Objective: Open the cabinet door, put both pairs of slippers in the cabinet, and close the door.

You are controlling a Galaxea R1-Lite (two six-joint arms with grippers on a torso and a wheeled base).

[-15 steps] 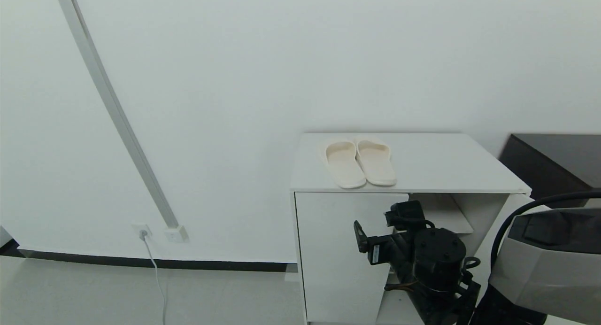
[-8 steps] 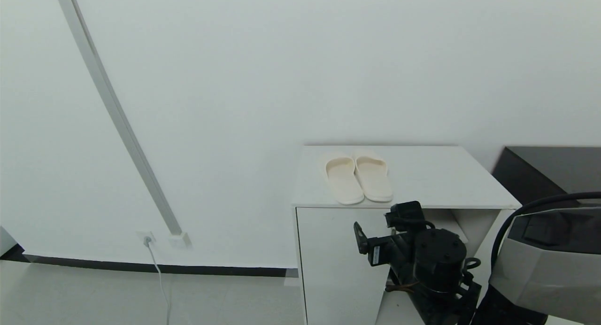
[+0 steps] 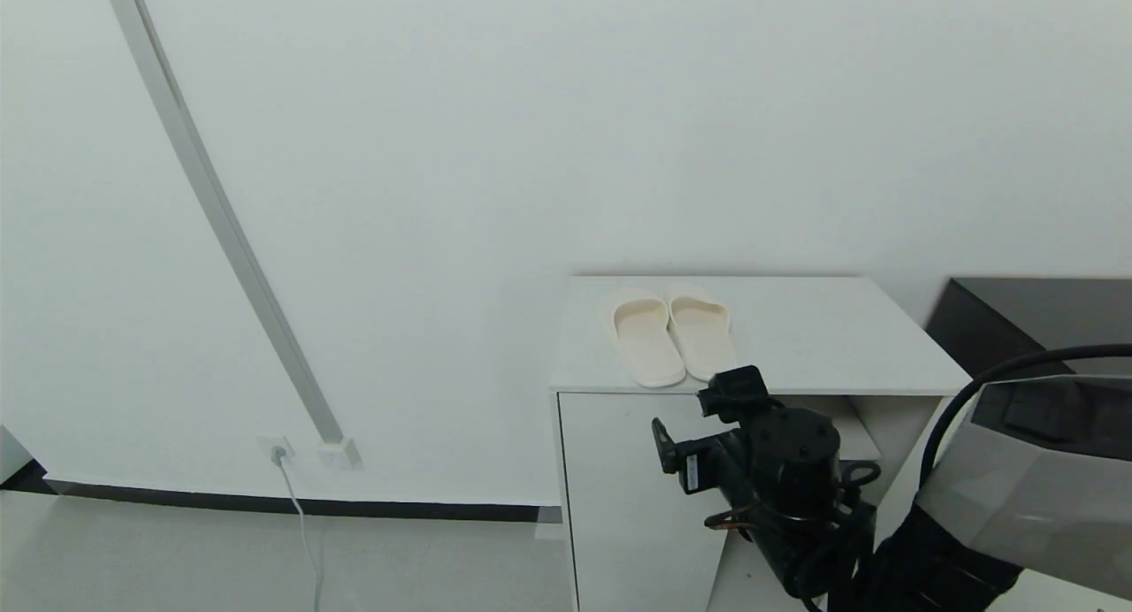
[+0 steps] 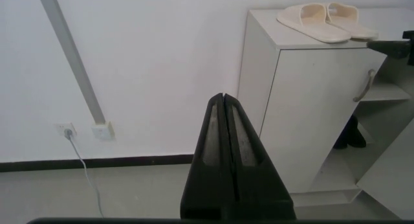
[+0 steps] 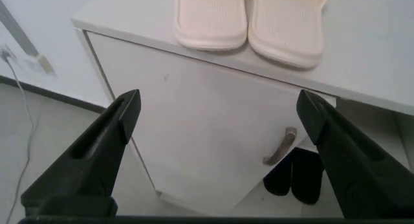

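Step in hand: fetching the cream slippers (image 3: 672, 336) atop the cabinet (image 3: 822, 329). Right pincer (image 5: 220, 104) spread wide before them; left pincer (image 4: 224, 101) closed, empty. Next: advance, grasp pair.

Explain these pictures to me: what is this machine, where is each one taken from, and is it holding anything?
This is a wheeled robot with two arms. The wide picture is taken from its head, looking down at a white cabinet. The two others come from cameras on its wrists, so each shows its own gripper up close. The left gripper is shut and empty, back from the cabinet. The right gripper is open and empty, in front of the closed door. A pair of cream slippers lies side by side on the cabinet's top. The right half is open; a dark pair, apparently slippers, sits inside.
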